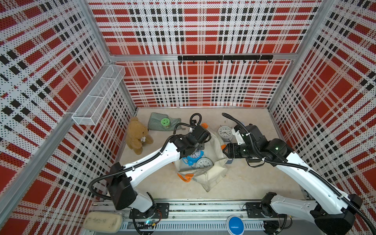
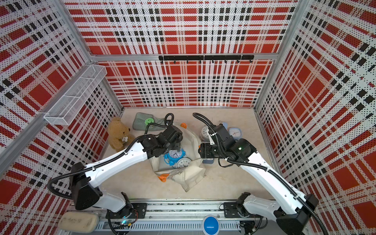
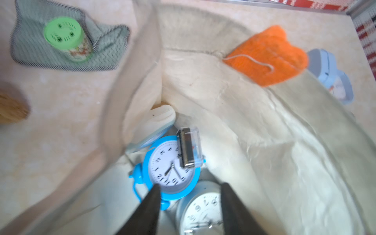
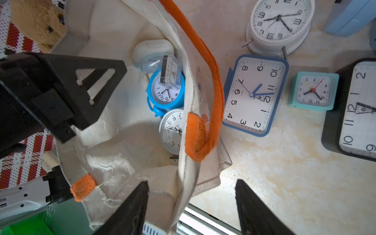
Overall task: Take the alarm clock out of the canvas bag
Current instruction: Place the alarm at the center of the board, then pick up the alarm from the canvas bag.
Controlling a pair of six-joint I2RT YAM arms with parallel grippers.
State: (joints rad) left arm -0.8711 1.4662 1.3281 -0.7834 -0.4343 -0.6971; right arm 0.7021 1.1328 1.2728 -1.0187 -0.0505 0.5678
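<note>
Top views: canvas bag slumps mid-desk, mouth open upward. Blue alarm clock and white round clock lie face-up inside, touching. The left arm covers the bag's far part, so its fingertips are hidden from above.

Left wrist view, blurred, fills that in. Left fingers are apart, nothing clamped, and hang well above both clocks. One tip is over the blue clock's rim, the other past it, over the white one.

Wrist views only: small clear-cased clock lies across the blue clock's face. A pale rounded item sits in the bag corner beside it.

Right wrist view: right fingers are apart and straddle the bag rim by the orange strap. Cloth runs between them, and no pinch shows.

That view also shows clocks on the desk just beside the bag: blue-framed rectangular clock, teal square clock, black-framed clock and footed white clock. From above the right arm hides most of these.

Room: bag walls stand close round the clocks inside. Bare desk lies in front of the bag. Teddy bear sits by the left wall. Grey-green cloth with green-lidded jar lies near the bag's far side.
</note>
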